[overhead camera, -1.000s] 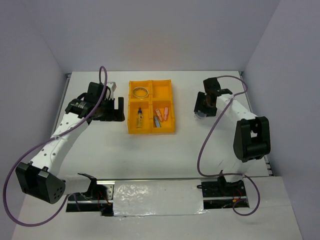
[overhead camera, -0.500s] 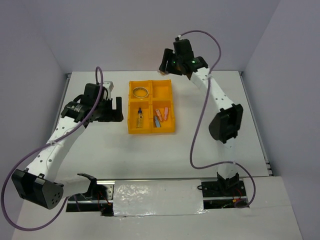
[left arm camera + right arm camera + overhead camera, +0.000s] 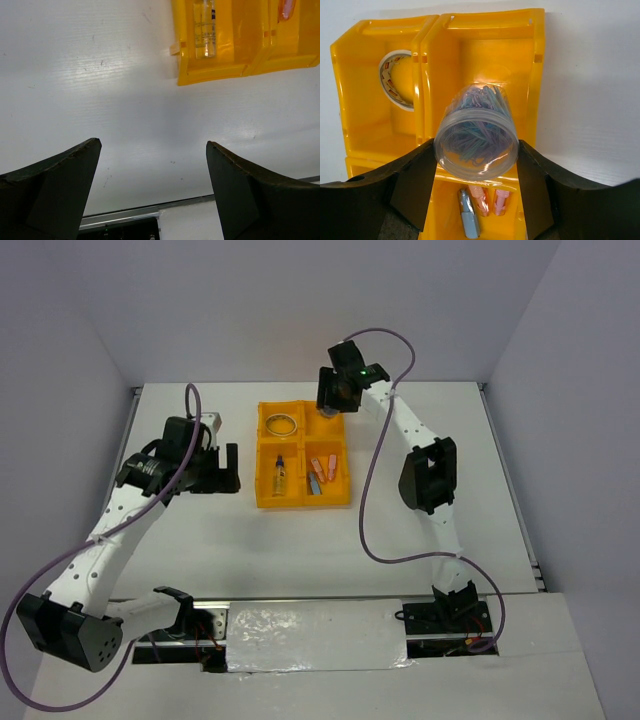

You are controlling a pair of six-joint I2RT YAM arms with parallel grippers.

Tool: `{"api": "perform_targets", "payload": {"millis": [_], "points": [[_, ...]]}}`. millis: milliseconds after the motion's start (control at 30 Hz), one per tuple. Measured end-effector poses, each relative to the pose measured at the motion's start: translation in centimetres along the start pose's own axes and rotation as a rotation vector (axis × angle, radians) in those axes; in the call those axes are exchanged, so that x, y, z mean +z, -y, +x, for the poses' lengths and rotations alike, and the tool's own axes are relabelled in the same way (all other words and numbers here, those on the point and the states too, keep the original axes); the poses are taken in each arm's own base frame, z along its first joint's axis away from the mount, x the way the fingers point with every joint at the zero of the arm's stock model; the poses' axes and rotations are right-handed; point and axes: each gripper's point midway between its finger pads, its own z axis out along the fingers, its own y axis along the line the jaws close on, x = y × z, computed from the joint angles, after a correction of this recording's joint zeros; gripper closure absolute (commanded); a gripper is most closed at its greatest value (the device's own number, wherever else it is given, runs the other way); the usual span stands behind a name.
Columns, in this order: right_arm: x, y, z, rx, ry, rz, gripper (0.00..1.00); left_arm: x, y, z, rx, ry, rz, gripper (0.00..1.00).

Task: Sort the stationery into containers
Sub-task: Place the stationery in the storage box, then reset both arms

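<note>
Right arm (image 3: 400,425) is stretched way out toward the far side, wrist tipped down. The right gripper (image 3: 476,150) has its fingers clamped on both sides of a clear round tub (image 3: 476,135). Left arm (image 3: 110,525) leans forward on its own side, and the left gripper (image 3: 154,150) has its jaws spread wide apart.

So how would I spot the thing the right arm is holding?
Find the orange-yellow tray mid-table; the right gripper hangs over its far-right compartment. Clamped in it is a clear round tub stuffed with what look like blue and purple paper clips, unlike the flat tape ring next door.
</note>
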Motion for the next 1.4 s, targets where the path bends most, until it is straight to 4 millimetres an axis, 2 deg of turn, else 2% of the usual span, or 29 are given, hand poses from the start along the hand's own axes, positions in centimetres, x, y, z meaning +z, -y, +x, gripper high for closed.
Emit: {"api": "perform_targets", "payload": {"millis": [233, 333, 367, 400, 433, 500, 700, 767, 833, 900, 967, 1000, 1100, 1167, 1233, 1333, 1400], "points": [[0.3, -0.7, 0.9, -0.038, -0.012, -0.003, 0.49, 0.1, -0.5, 1.3, 0.002, -0.026, -0.013, 0.01], [0.9, -0.9, 1.5, -0.046, -0.026, 0.0, 0.4, 0.0, -0.6, 1.4, 0.004, -0.029, -0.018, 0.01], [1.1, -0.8, 1.8, -0.047, -0.032, 0.003, 0.33, 0.0, -0.6, 1.4, 0.004, -0.028, -0.018, 0.01], [1.4, -0.8, 2.1, -0.048, -0.04, 0.006, 0.3, 0.0, -0.6, 1.4, 0.004, -0.026, -0.018, 0.01], [1.6, -0.7, 2.4, -0.05, -0.048, 0.009, 0.17, -0.1, -0.6, 1.4, 0.004, -0.025, -0.018, 0.0], [1.9, -0.6, 2.8, -0.048, -0.063, 0.013, 0.01, -0.1, -0.6, 1.4, 0.004, -0.024, -0.018, 0.01], [1.8, -0.7, 2.6, -0.054, -0.058, 0.009, 0.0, -0.1, -0.7, 1.6, 0.004, -0.029, -0.019, 0.01], [1.2, -0.9, 2.0, -0.055, -0.048, 0.006, 0.0, -0.2, -0.8, 1.7, 0.004, -0.033, -0.024, 0.01], [-0.3, -1.1, 1.1, -0.057, -0.027, 0.001, 0.0, -0.2, -1.0, 1.9, 0.0, -0.038, -0.037, 0.01], [-3.3, -1.2, -0.2, -0.06, 0.015, -0.005, 0.0, -0.4, -1.4, 2.0, -0.018, -0.045, -0.065, 0.01], [-8.0, -0.8, -1.0, -0.067, 0.06, -0.009, 0.0, -0.8, -1.9, 1.7, -0.039, -0.042, -0.098, 0.01], [-10.8, -0.5, -1.3, -0.068, 0.091, -0.011, 0.0, -1.0, -2.1, 1.3, -0.051, -0.033, -0.116, 0.01], [-20.8, 0.5, -3.0, -0.071, 0.245, -0.044, 0.0, -1.9, -2.9, -0.3, -0.1, 0.007, -0.171, 0.01], [-27.6, 1.9, -3.1, -0.066, 0.355, -0.065, 0.0, -2.6, -3.4, -1.5, -0.135, 0.041, -0.203, 0.01], [-33.4, 3.4, -2.5, -0.05, 0.456, -0.083, 0.0, -3.4, -4.0, -2.7, -0.165, 0.079, -0.236, 0.01], [-38.0, 6.0, 0.2, -0.027, 0.523, -0.079, 0.0, -4.5, -4.9, -4.0, -0.2, 0.13, -0.284, 0.01], [-39.6, 7.7, 2.8, -0.01, 0.522, -0.066, 0.0, -5.3, -5.5, -4.6, -0.211, 0.156, -0.316, 0.01]]}}
